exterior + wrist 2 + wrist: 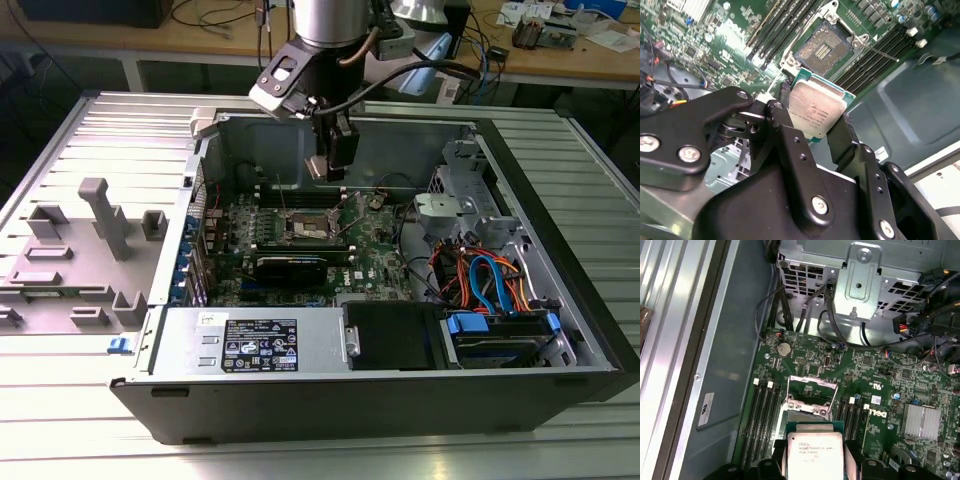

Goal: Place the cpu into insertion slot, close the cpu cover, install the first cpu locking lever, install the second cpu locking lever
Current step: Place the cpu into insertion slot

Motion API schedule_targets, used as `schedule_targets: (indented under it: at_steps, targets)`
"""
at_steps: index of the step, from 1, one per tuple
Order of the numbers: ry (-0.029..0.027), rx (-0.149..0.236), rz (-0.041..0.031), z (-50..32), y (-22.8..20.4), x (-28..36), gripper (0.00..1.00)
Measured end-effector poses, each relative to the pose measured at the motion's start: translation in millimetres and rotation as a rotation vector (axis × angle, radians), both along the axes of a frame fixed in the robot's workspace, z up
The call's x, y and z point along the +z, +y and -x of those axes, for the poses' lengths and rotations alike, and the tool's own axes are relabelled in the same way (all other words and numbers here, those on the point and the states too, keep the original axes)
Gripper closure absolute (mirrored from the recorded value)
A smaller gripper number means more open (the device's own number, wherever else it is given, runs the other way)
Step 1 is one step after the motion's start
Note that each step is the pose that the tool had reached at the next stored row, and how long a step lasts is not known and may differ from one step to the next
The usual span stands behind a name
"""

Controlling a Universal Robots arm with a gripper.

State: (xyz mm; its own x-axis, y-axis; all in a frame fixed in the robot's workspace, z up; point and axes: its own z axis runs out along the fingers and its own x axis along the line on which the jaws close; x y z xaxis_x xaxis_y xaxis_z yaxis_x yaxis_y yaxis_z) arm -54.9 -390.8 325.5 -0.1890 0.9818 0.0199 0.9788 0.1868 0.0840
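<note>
Reaching down into the open computer case [400, 400], the arm hung its gripper [335, 165] over the green board [375, 265]. Black fingers [792, 140] pinched the chip [817, 112] by two opposite edges, silver top facing the cameras, above the socket [821, 50] and apart from it. The second wrist view showed the socket's dark bare centre; the first wrist view showed the cover [813, 383] swung open beyond it.

One cpu [817, 112], one insertion slot [823, 49]
</note>
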Motion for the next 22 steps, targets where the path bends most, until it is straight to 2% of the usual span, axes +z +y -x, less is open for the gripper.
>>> schedule_targets:
  at_steps: [1,4,6,22]
  targets:
    - [0.0001,-0.032,0.0001,0.0,0.0,-1.7,0.46]
    - [0.0002,-0.088,0.0002,0.0,0.0,-4.0,0.46]
    - [0.0002,-0.107,0.0003,0.0,0.0,-4.4,0.46]
    - [-0.0001,-0.123,-0.0002,0.0,0.0,-6.3,0.46]
